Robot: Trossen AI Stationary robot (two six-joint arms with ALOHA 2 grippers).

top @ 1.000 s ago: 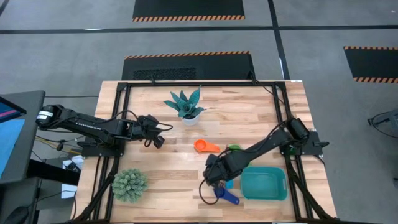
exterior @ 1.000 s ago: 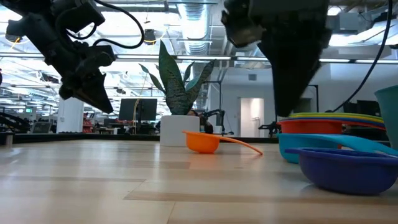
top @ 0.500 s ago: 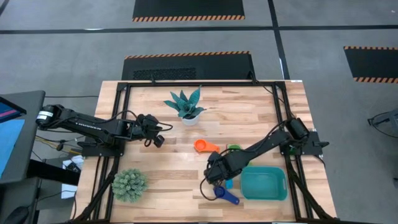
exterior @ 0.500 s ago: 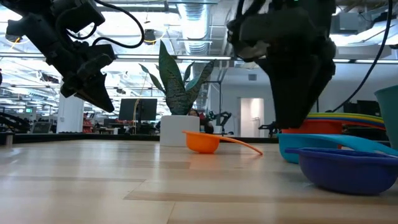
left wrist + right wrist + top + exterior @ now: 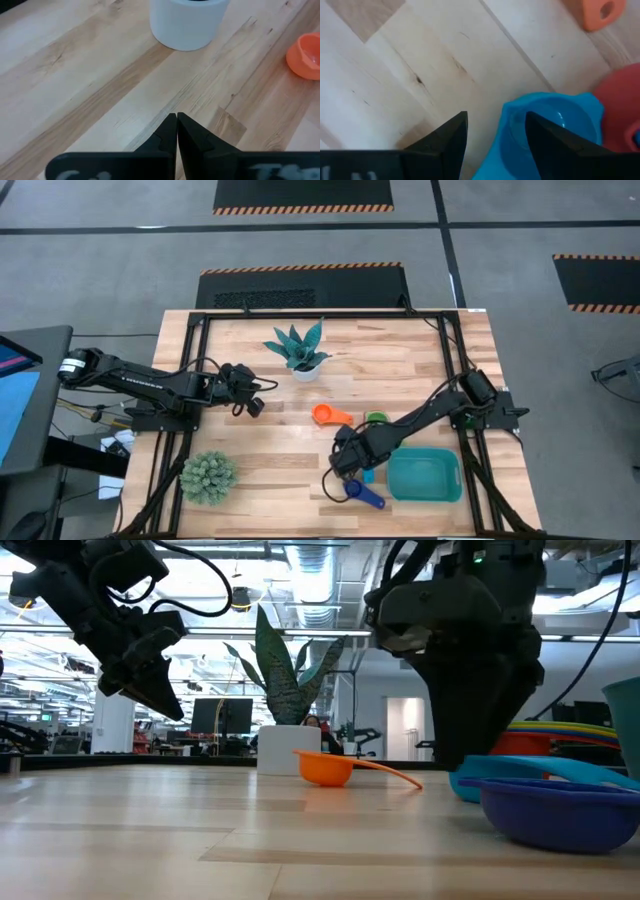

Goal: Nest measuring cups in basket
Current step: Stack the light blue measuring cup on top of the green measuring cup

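My right gripper (image 5: 496, 117) is open and low over the light blue cup (image 5: 555, 130). One finger is over the bowl and the other is outside its wall. A red cup (image 5: 622, 105) sits just beyond it, and the orange cup (image 5: 325, 415) and green cup (image 5: 376, 417) lie farther off. In the low view the light blue cup (image 5: 475, 780) rests on the table in front of the red one (image 5: 520, 745). The dark blue cup (image 5: 560, 815) is nearest. The teal basket (image 5: 440, 492) stands to the right. My left gripper (image 5: 176, 120) is shut and hangs above the table's left half. My right gripper comes from above, pointing down, with its fingers (image 5: 445, 142) on either side of the light blue cup's wall (image 5: 509, 125). I cannot tell whether they touch it. The cup sits on the table.
A spiky plant in a white pot (image 5: 305, 355) stands toward the far edge, and a round green plant (image 5: 208, 477) sits near the left corner. Bare wood lies between the two arms. A black frame (image 5: 190, 370) runs along the table's sides.
My right gripper has come down toward the light blue cup and now hides more of the cups behind it in the low view.
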